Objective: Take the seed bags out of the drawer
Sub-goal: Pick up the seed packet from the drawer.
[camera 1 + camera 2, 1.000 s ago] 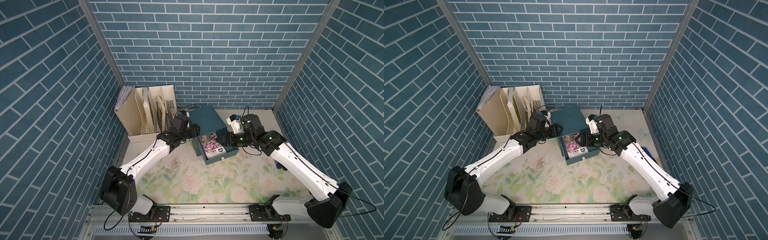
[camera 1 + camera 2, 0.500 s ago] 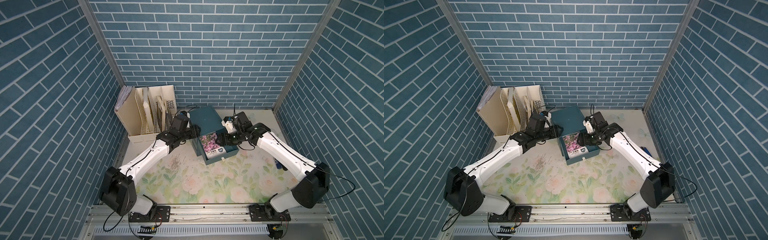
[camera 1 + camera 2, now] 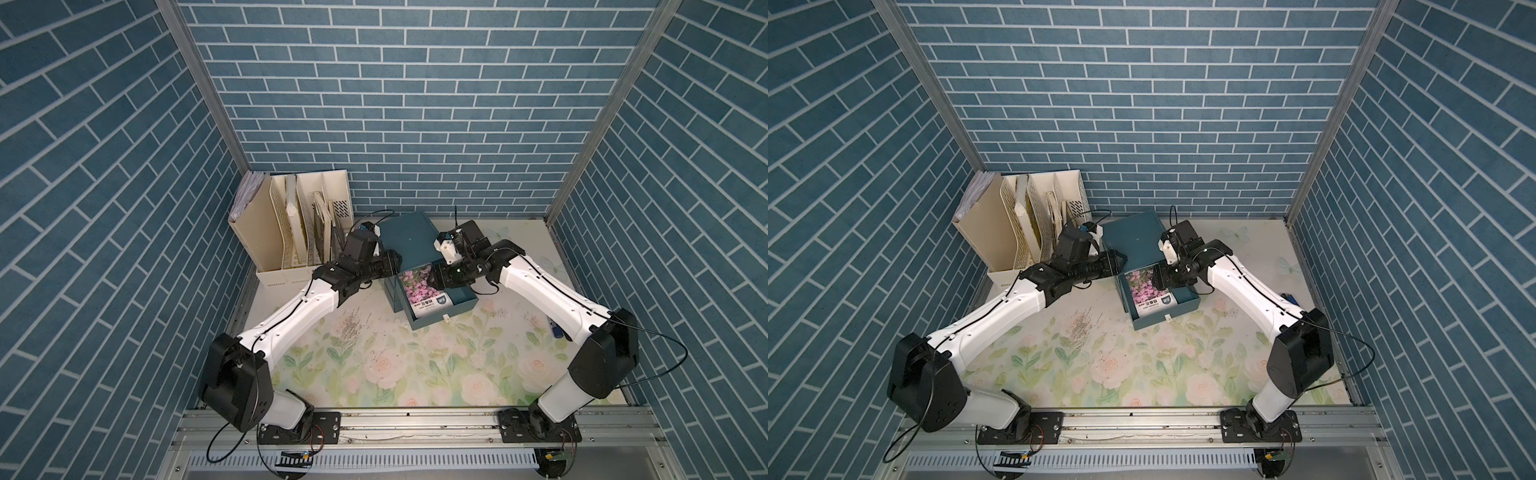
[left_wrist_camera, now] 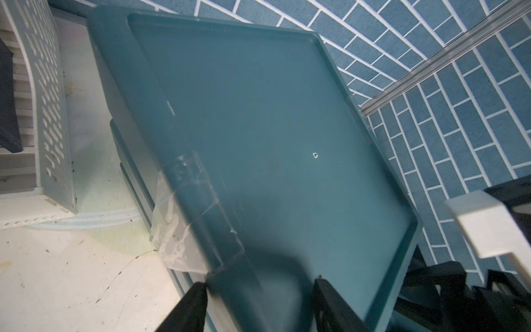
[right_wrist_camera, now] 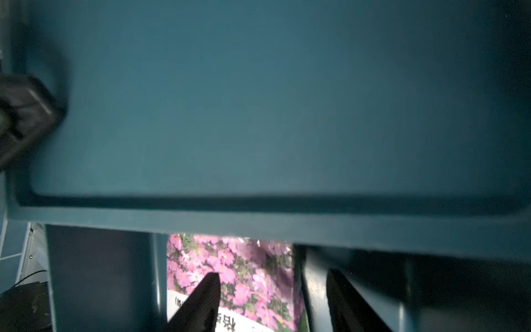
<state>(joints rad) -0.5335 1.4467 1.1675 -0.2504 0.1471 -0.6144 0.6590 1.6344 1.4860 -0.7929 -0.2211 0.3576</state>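
Left arm [image 3: 291, 316], right arm [image 3: 548, 291]: white shell links, black joints. Largest black joint housing [image 3: 235, 386] sits above base. Thin black cable [image 3: 683, 353] loops outside. Black base plate [image 3: 536, 428] bolted on aluminium rail [image 3: 415, 419]. White camera housing [image 3: 446, 251] at wrist. Right claw [image 5: 271, 276]: black tapered fingers [image 5: 198, 304].

Counted on my tabletop [image 3: 415, 374]: one teal cabinet [image 3: 409, 241] with one drawer [image 3: 457, 305] pulled out, one seed bag [image 3: 419, 286] showing in it, one cream file rack [image 3: 291, 232] and one blue pen [image 3: 556, 331]. Two arms, my left arm [image 3: 291, 316] and right arm [image 3: 548, 291], carry one tool apiece: left tool [image 4: 260, 283], right tool [image 5: 272, 273].
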